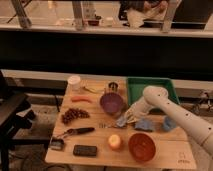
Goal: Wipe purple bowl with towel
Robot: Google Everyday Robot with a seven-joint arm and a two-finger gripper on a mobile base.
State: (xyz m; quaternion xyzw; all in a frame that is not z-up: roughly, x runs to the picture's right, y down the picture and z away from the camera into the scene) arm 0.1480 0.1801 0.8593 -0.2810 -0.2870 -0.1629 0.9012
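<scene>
Clutter is spread over the wooden table (165, 156). At the left, a white cup (74, 81), a cluster of dark grapes (75, 115) and a black-handled brush (76, 132) are seen, well apart from the work. Toward the middle, the purple bowl (111, 104) is found upright, with a small can (113, 86) just behind it. In front of the bowl and slightly to its right, the towel (120, 123) is laid on the table, near the bowl's rim. The gripper (126, 118) is lowered onto the towel, its fingers closing and, it is judged, about to pinch the cloth. Further right, a deeper blue cloth pad (145, 125), an orange-red bowl (142, 146), a green tray (150, 87) and a blue cup (167, 123) are placed.

Several risks are to be expected. Only a thin fold may be caught, so the towel could be dropped on lifting. The bowl could be pushed toward the can if wiping pressure is applied sideways. The blue pad, lying close, could be dragged along by the white arm (165, 102).
</scene>
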